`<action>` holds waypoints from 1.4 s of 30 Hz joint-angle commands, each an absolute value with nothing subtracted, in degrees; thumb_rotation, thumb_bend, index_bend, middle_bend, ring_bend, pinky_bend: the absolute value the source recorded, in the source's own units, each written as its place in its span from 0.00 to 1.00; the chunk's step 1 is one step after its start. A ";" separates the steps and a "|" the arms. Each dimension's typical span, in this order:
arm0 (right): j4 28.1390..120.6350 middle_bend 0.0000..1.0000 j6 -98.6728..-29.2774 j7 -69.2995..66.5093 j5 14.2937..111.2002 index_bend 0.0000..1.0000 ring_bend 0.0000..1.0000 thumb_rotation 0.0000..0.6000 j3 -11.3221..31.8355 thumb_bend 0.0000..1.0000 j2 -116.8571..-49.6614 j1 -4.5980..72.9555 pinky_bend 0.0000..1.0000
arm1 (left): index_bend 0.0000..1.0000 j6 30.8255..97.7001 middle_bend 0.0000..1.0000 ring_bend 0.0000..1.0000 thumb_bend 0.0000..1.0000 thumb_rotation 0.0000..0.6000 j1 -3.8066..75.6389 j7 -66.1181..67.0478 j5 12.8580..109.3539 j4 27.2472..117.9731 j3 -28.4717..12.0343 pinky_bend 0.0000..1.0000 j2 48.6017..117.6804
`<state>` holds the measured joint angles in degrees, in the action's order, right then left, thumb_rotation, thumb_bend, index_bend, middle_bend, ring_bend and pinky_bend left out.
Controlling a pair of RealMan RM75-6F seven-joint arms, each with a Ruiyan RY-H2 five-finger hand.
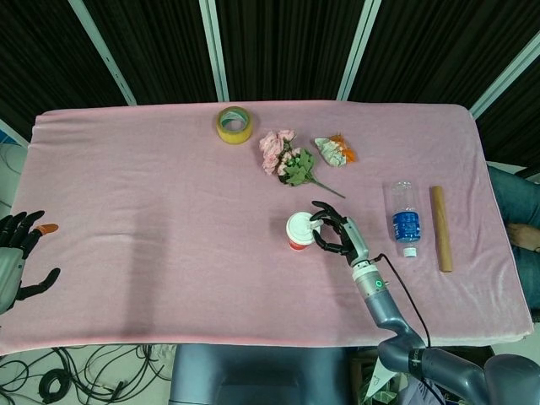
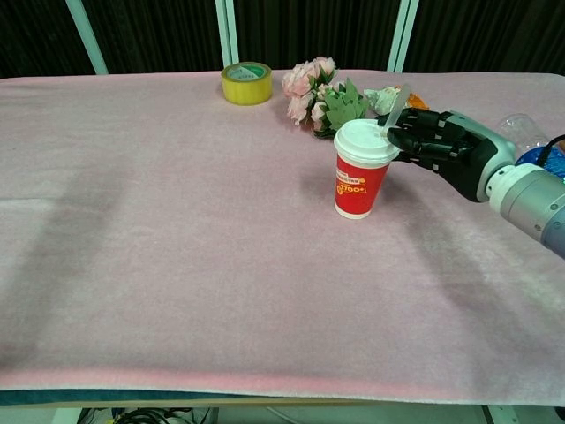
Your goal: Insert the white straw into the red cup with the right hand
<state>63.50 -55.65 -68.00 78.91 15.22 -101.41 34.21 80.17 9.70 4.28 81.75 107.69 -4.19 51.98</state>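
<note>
At the far left edge of the head view, the left hand [image 1: 18,253] hangs off the pink surface [image 1: 152,211] with fingers spread, grasping nothing. At upper centre lies a yellow tape roll [image 1: 234,124], then a bunch of pink flowers [image 1: 283,157] and a crumpled wrapper [image 1: 335,150]. Just below the flowers, at frame centre, the red cup [image 2: 357,181] stands upright with its white lid on. The right hand [image 2: 439,144] sits just beside the cup's right rim, open against the white straw [image 2: 395,106], which tilts up from the lid's edge. Further right lie a clear water bottle [image 1: 406,218] and a wooden stick [image 1: 441,228].
</note>
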 commanded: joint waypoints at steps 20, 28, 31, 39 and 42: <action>81.12 0.06 -56.58 -62.43 82.71 0.06 0.00 1.00 12.46 0.26 -77.67 30.12 0.20 | 0.24 80.80 0.07 0.00 0.27 1.00 9.45 4.24 82.29 108.29 -4.17 0.00 51.68; 84.04 0.06 -66.71 -33.38 81.60 0.06 0.00 1.00 8.60 0.26 -66.47 21.54 0.20 | 0.24 81.08 0.07 0.00 0.27 1.00 9.33 4.61 82.66 109.34 -4.14 0.00 50.97; 82.49 0.06 -70.45 -21.68 80.20 0.06 0.00 1.00 7.85 0.26 -66.69 19.21 0.20 | 0.24 80.83 0.07 0.00 0.27 1.00 9.28 4.84 82.51 109.60 -3.95 0.00 50.78; 73.67 0.06 -76.57 -9.22 82.74 0.06 0.00 1.00 6.01 0.26 -68.30 16.60 0.20 | 0.24 79.46 0.08 0.00 0.27 1.00 9.49 6.92 82.82 109.76 -2.96 0.00 51.15; 72.26 0.06 -78.11 -8.30 83.77 0.06 0.00 1.00 5.56 0.26 -68.22 15.87 0.20 | 0.24 79.15 0.08 0.00 0.27 1.00 9.55 7.29 82.89 109.46 -2.73 0.00 51.52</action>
<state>73.66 -76.42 -9.70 82.77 6.40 -68.19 17.13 79.20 9.53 7.24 82.87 109.51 -2.77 51.47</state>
